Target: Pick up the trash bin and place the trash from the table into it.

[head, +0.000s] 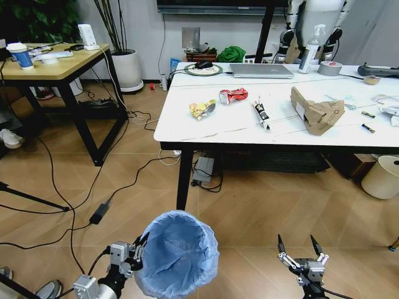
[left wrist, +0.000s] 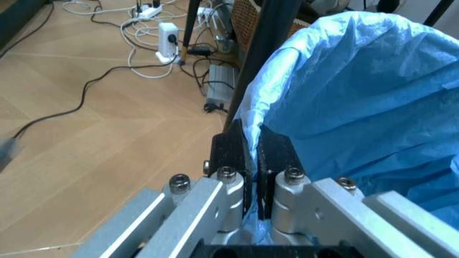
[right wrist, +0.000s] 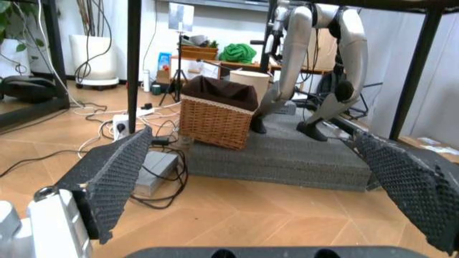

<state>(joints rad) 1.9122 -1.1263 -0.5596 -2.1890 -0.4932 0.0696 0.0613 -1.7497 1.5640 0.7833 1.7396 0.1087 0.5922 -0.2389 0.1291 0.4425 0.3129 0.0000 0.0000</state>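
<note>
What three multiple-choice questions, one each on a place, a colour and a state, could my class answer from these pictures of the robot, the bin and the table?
1. Where does the red drink can lie?
A. on the table
B. on the floor
C. in the trash bin

2. What colour is the bag lining the trash bin?
A. black
B. light blue
C. green

3. How do the right gripper's fingers stand?
A. shut on a wrapper
B. shut on nothing
C. open

Answers:
1 A, it rests on the white top beside the yellow wrapper.
2 B, the left gripper pinches its blue rim.
3 C, its fingers are spread with nothing between.
</note>
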